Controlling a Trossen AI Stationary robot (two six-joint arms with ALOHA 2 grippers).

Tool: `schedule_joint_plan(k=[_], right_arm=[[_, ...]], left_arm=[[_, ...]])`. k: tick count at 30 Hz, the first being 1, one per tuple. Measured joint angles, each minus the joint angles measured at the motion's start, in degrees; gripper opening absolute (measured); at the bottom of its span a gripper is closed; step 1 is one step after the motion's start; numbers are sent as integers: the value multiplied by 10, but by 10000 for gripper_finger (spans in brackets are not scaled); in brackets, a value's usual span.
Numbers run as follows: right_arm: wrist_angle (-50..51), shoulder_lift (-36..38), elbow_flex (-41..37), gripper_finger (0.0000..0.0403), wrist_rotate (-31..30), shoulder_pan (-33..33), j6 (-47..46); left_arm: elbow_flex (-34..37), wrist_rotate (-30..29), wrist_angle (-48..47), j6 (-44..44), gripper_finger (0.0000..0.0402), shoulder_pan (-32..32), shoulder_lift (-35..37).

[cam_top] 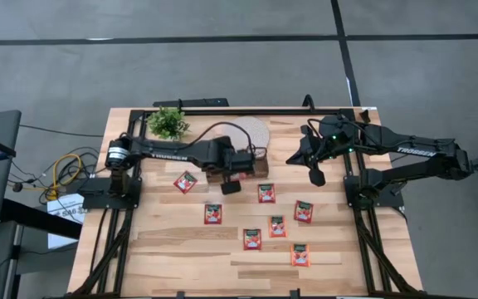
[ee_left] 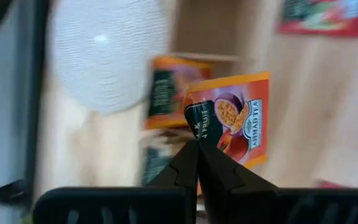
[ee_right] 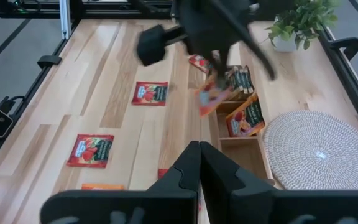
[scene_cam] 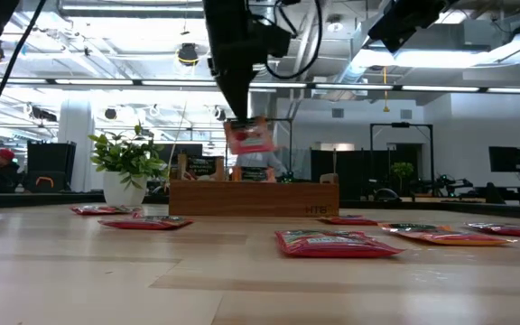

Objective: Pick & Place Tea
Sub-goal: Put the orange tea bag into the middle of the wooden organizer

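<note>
The left gripper, clamped on one tea sachet that hangs flat below it, sits directly above the wooden tray near the bench's far edge, while the right gripper, fingers together, waits empty beside it.

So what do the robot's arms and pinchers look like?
Both arms are black and made of chunky jointed pieces. The left arm and the right arm each have white letters printed along them. A small green light glows on the right one. The left gripper and the right gripper each have two dark, pointed fingers.
</note>
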State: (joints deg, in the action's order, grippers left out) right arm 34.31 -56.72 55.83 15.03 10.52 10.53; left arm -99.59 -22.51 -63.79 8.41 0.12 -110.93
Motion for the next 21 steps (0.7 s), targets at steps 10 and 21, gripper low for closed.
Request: schedule_joint_plan(k=[10,21], right_arm=[[-5,0,0,0,-1,0,0],[-10,0,0,0,-1,0,0]], left_arm=[[0,-58,26,-77,0,25,-8],[0,-118,59,-150,0,24,-47]])
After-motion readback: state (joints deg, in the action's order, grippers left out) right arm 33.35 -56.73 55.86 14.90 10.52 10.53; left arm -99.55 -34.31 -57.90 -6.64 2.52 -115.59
